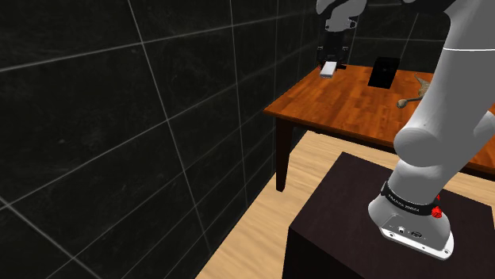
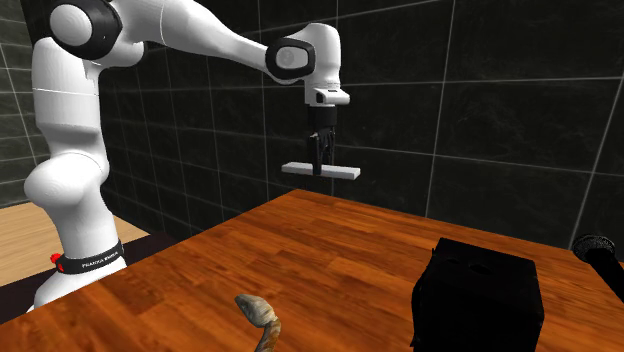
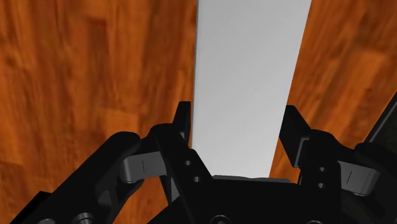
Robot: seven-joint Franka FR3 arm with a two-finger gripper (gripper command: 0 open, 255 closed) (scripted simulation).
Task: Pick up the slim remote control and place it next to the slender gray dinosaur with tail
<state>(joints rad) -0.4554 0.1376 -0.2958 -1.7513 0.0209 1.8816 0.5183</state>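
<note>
1. Clearly aloft, the slim white remote [image 2: 320, 171] hangs level above the counter [image 2: 300, 250], clear of the wood. The second exterior view shows this from the side.
2. The end effector [image 2: 320, 160] points straight down and is clenched on the remote at about its middle, so both ends stick out sideways.
3. The wrist view adds the grip itself. Both black fingers [image 3: 183, 124] press against the long edges of the remote [image 3: 248, 76], with brown wood grain beneath.
4. The shoulder view places the remote [image 1: 328, 70] over the far corner of the counter [image 1: 333, 107], close to the dark tiled wall [image 1: 119, 119].
5. The grey-brown dinosaur [image 2: 262, 318] lies on the counter well apart from the remote. In the shoulder view the dinosaur [image 1: 416, 93] is partly hidden behind the arm [image 1: 452, 103].
6. A black box [image 2: 480, 295] stands on the counter. In the shoulder view the black box [image 1: 384, 73] sits between the remote and the dinosaur.
</note>
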